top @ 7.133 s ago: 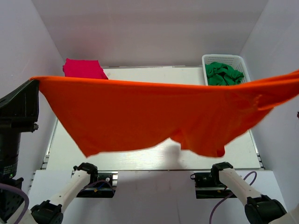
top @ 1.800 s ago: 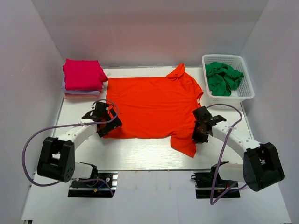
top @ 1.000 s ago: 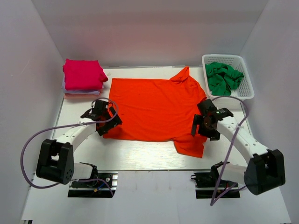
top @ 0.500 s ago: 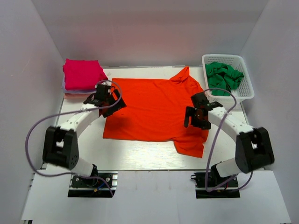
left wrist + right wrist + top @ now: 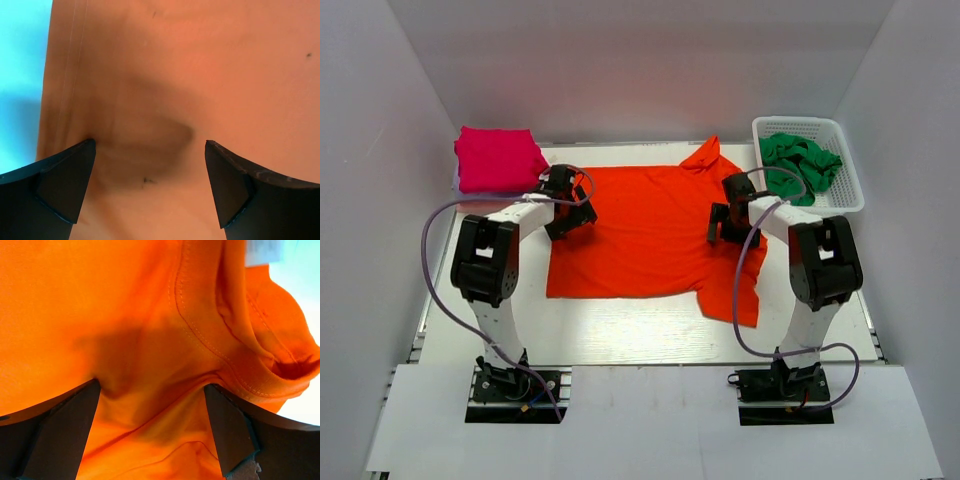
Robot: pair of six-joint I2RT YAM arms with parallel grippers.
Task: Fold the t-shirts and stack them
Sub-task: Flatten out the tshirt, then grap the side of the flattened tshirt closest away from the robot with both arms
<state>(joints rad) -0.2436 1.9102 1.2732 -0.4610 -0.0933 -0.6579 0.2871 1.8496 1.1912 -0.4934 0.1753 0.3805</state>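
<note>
Orange-red cloth lies right under both claws, each spread wide and holding nothing: left gripper (image 5: 567, 208) at the flat t-shirt's (image 5: 640, 232) left edge, right gripper (image 5: 727, 218) on a stitched seam near its right end, the shirt's long axis running across between them. Far right, a white basket (image 5: 820, 208) holds crumpled green shirts (image 5: 798, 165); far left sits a magenta-topped stack (image 5: 498, 160).

A white surface (image 5: 620, 325) is boxed in by white walls (image 5: 380, 150) on the left, right and far sides. An orange-red shirt (image 5: 650, 240) lies flat and low across the middle. A stack of folded shirts (image 5: 498, 158) blocks the far left corner. A white basket (image 5: 847, 198) of green cloth (image 5: 798, 162) blocks the far right. The left claw (image 5: 149, 150) and right claw (image 5: 152, 390), both spread wide, sit low over the shirt, about halfway between its far and near edges, well apart, with flat cloth between them. A bare strip runs along the near edge. Cables (image 5: 428, 270) loop beside each arm.
</note>
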